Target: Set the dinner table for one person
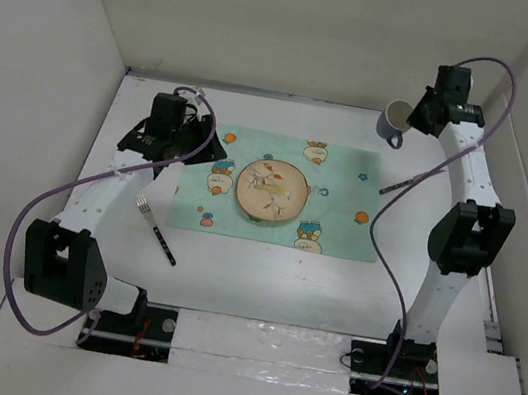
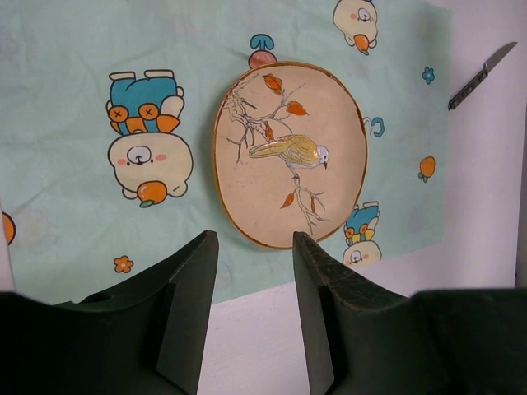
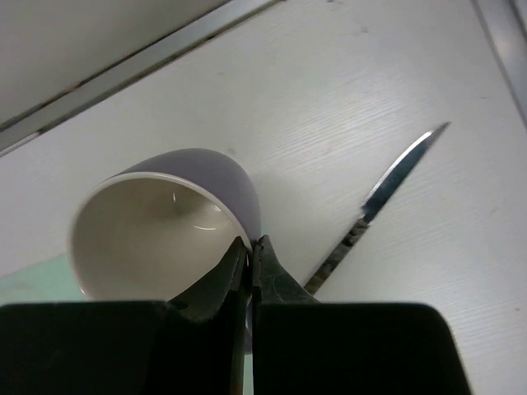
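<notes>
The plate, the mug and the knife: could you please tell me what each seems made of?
Plate: likely glazed ceramic, smooth cream face with painted bird. Mug: probably glazed ceramic, purple outside, glossy white inside with highlights. Knife: metal blade, mirror-bright; dark handle's material unclear.

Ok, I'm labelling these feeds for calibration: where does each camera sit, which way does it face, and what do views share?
Top external: above and behind the robot, looking down on the table, mat, plate and fork; left arm and right arm show whole.
Left wrist: on the left arm, looking down at the plate past the open left gripper.
Right wrist: on the right arm, facing the mug whose rim the right gripper pinches.
Shared: the knife shows in all three.
</notes>
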Controlling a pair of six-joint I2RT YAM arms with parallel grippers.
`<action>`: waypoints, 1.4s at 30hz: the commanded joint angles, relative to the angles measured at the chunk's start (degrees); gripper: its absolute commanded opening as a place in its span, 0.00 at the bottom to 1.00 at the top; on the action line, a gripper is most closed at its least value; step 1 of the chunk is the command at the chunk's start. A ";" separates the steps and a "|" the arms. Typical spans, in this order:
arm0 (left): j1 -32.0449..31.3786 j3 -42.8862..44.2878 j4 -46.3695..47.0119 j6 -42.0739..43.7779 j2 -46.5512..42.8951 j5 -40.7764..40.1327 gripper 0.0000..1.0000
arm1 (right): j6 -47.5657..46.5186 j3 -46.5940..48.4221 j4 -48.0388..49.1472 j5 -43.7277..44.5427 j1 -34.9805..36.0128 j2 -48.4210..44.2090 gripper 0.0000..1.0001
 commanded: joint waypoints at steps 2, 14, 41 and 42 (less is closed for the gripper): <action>-0.18 1.28 2.04 -0.26 -0.15 1.67 0.39 | -1.59 -1.25 3.13 -3.90 4.35 -1.64 0.00; -0.18 -0.21 1.78 -0.26 -0.76 1.58 0.43 | -1.59 3.23 -0.82 -2.14 7.17 5.04 0.00; -0.18 -0.13 2.13 -0.88 0.20 0.53 0.43 | 1.49 -5.35 1.88 -1.70 0.85 -1.09 0.20; -0.18 -0.21 2.30 -0.97 0.29 0.61 0.43 | 1.75 -8.60 3.38 -1.61 -0.64 -2.50 0.07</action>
